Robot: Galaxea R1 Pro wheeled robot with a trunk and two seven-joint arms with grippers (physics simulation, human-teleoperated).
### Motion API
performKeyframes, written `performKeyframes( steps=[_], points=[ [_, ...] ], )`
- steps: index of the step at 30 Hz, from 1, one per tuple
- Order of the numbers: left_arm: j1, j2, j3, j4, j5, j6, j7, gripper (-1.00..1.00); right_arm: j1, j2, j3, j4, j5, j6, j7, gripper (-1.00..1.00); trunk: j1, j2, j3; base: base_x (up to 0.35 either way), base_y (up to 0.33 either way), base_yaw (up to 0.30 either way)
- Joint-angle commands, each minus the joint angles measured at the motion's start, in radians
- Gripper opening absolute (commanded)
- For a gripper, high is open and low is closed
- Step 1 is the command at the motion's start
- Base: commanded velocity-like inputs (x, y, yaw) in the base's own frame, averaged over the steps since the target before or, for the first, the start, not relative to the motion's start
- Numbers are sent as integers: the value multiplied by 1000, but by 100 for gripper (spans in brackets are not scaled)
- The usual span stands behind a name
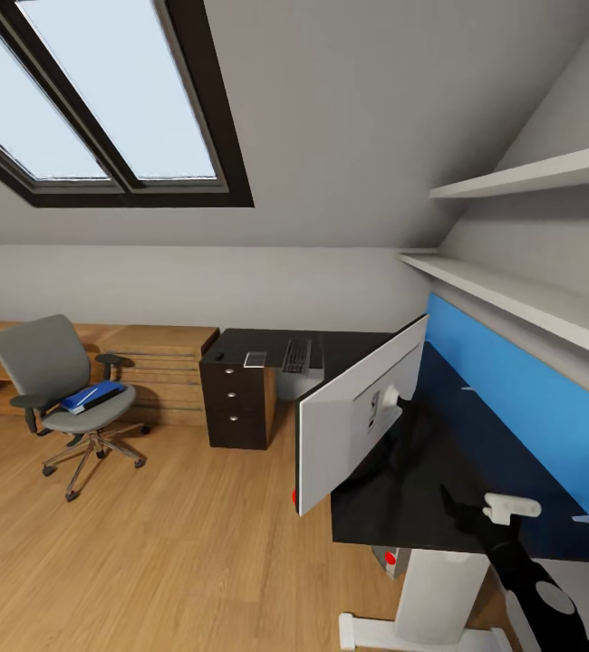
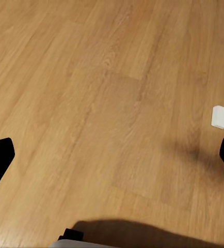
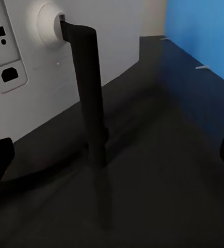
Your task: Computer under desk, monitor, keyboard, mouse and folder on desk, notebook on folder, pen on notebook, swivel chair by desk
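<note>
The monitor (image 1: 358,418) stands on the black desk (image 1: 439,480) with its white back toward me; its thin black neck (image 3: 89,93) rises from the glossy top (image 3: 169,170). My right gripper (image 1: 447,496) (image 3: 112,157) is open, low over the desktop, with the neck straight ahead between its fingers and nothing held. The left gripper (image 2: 112,155) hangs open over bare wood floor (image 2: 101,93). Across the room the grey swivel chair (image 1: 54,362) carries the blue folder (image 1: 93,396). The keyboard (image 1: 296,356) and grey notebook (image 1: 255,359) lie at the desk's far end. A red light (image 1: 390,559) glows under the desk.
A dark drawer unit (image 1: 234,407) stands below the desk's far end, with low oak shelving (image 1: 154,358) beside it. White wall shelves (image 1: 521,299) jut out above a blue wall panel (image 1: 530,407). The desk's white leg (image 1: 439,598) and foot bar (image 2: 223,117) are close by. Open floor (image 1: 177,543) lies between me and the chair.
</note>
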Motion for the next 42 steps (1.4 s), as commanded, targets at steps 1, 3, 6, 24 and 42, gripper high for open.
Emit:
performKeyframes(
  steps=[1,3,6,24,42],
  points=[
    [0,0,-5,1,11,-3,-5,100,0,0,-1,2,-10,0,7,100,0,-1,0,0,0,0],
    [0,1,-5,1,10,-3,-3,100,0,1,0,22,-10,-1,7,100,0,-1,0,0,0,0],
    [0,1,-4,0,11,-3,-2,100,0,1,-1,33,-11,0,7,100,0,-1,0,0,0,0],
    [0,3,-3,-4,12,-3,1,100,0,1,-3,37,-10,-40,9,100,62,-113,-51,0,0,0],
    [0,2,-3,-4,12,-2,1,100,0,1,-3,35,-15,-89,11,100,131,-239,-107,0,0,0]
  ],
)
